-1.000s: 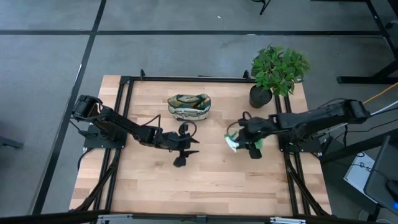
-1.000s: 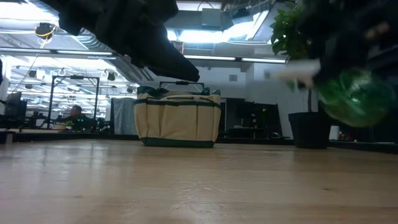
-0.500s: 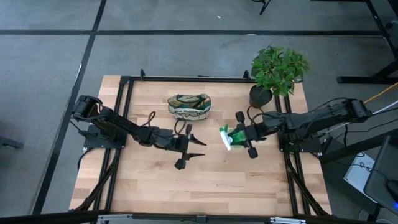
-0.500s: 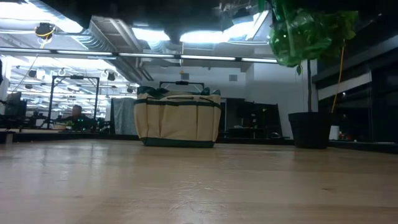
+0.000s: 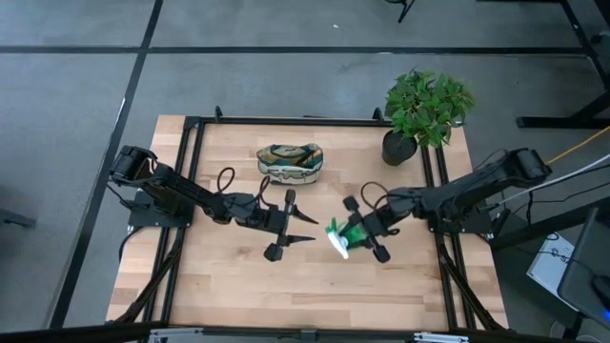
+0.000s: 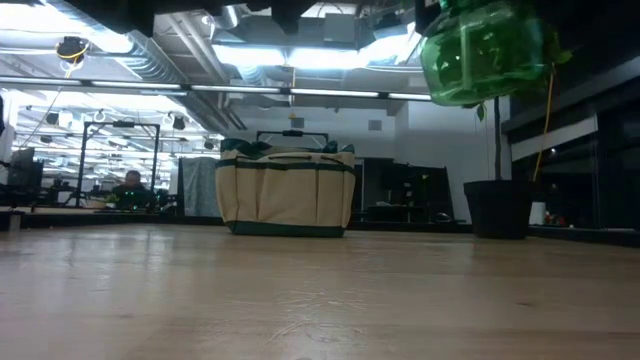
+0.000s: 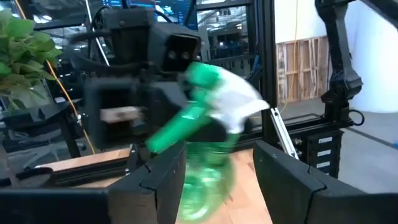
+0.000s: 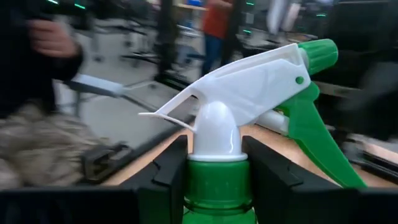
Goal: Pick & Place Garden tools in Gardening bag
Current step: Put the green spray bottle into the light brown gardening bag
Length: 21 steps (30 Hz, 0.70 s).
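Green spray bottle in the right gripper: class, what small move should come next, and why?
Probably the left gripper, jaws open and facing it, should ease toward the green spray bottle. The right gripper holds it off the table, apart from the gardening bag, which suggests a handover.

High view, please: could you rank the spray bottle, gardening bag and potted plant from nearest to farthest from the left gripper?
From the left gripper:
1. Spray bottle, just to its right, held by the right gripper.
2. Gardening bag, behind it at the table's back.
3. Potted plant, back-right corner.

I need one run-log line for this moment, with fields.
right gripper: shut on green-and-white plastic spray bottle, lifted above table | left gripper: open, facing bottle | cream-and-olive fabric bag: behind, untouched
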Tool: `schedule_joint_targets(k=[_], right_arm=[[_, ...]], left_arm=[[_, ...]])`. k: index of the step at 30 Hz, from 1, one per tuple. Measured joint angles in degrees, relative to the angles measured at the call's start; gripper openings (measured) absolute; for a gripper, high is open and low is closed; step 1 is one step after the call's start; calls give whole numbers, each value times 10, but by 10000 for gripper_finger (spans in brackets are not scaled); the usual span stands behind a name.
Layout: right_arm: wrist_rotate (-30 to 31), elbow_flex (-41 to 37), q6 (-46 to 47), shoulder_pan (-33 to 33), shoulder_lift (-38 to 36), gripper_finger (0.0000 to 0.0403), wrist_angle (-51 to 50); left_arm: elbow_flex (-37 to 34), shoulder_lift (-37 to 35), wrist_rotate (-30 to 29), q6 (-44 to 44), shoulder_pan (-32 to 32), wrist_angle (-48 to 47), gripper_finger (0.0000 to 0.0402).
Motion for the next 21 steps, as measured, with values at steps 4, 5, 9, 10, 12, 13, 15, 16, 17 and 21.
schedule_joint_targets(k=[4,5,9,10,12,13,15,16,17,21], right_arm=[[-47,0,47,8,36,129,44],[-52,0,62,8,42,129,46],[-73,0,112,7,63,129,51],[-75,0,122,7,69,129,55],[-76,0,137,7,79,129,62],[-76,0,141,7,82,129,67],[-76,0,152,7,89,129,76],[-76,0,159,7,92,129,78],[-76,0,169,7,92,129,78],[-76,0,201,7,92,129,77]], left_arm=[[0,0,1,52,-2,0,187],[0,0,1,68,-4,0,189],[4,0,5,82,-9,-1,199],[8,0,7,74,-8,-1,202],[20,3,24,62,-6,-5,209],[26,8,38,60,-4,-6,212],[39,22,70,59,-3,-14,219],[49,33,79,58,-3,-18,222],[57,40,80,58,-3,-28,224],[89,67,80,68,-3,-75,230]])
